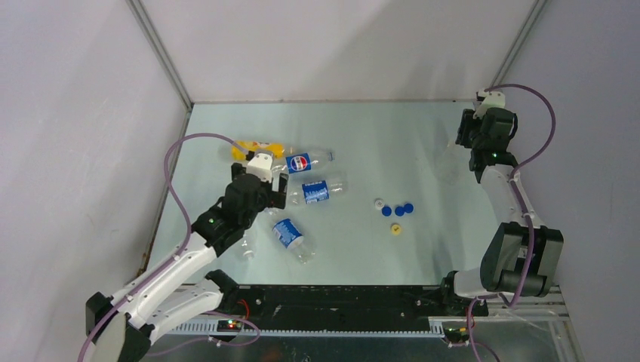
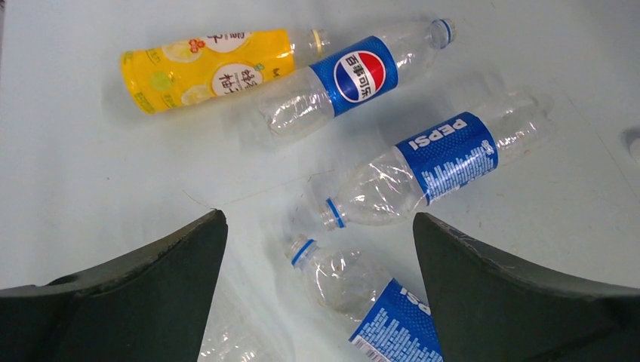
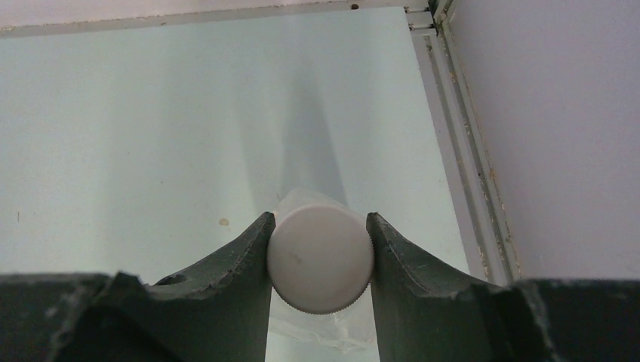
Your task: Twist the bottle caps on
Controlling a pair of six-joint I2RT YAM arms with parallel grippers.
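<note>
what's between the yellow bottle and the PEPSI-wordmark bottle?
A clear bottle with a round-logo blue label, on its side, lies between the yellow bottle and the PEPSI bottle; clearest in the left wrist view.

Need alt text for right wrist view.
The right claw grips a white cap from both sides, a clear bottle showing behind it. Beyond lies a pale table, with a metal rail and wall at right.

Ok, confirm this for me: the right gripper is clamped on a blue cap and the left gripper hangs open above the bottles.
Not quite: the cap in the right gripper is white, not blue, as the right wrist view shows. The rest holds: the left gripper hangs open above the bottles.
</note>
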